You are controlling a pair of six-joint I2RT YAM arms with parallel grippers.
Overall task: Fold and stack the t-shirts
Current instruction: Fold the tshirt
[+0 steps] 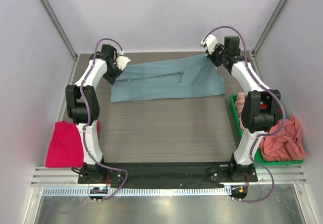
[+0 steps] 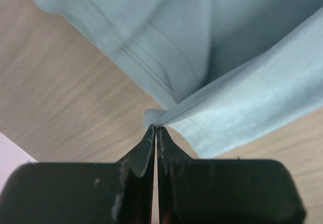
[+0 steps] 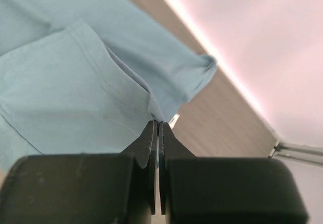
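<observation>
Two small pinches carry most of the risk: the left gripper (image 2: 155, 127) is clamped on a little bunched corner of the grey-blue t-shirt (image 1: 166, 80), and the right gripper (image 3: 156, 122) is clamped on a thin seamed edge of the same shirt beside a sleeve. The shirt lies spread across the far part of the table (image 1: 161, 133) between the two arms, its gripped corners raised a little and the rest resting on the wood. Each hold takes in so little cloth that, in my judgement, a quick lift or a tug from the other arm could pull the hem free and drop that side. If one arm leads the other, the shirt would likely skew and the fold come out crooked, and the loose sleeve could tuck under unseen. A magenta t-shirt (image 1: 65, 144) lies folded by the left arm's base, well apart from the work. Salmon-pink shirts (image 1: 285, 141) spill over the green bin (image 1: 233, 101) close to the right arm, which might snag them on a wide swing. A small white label shows by the right gripper's fingertips, but no brand or readable writing shows anywhere.
</observation>
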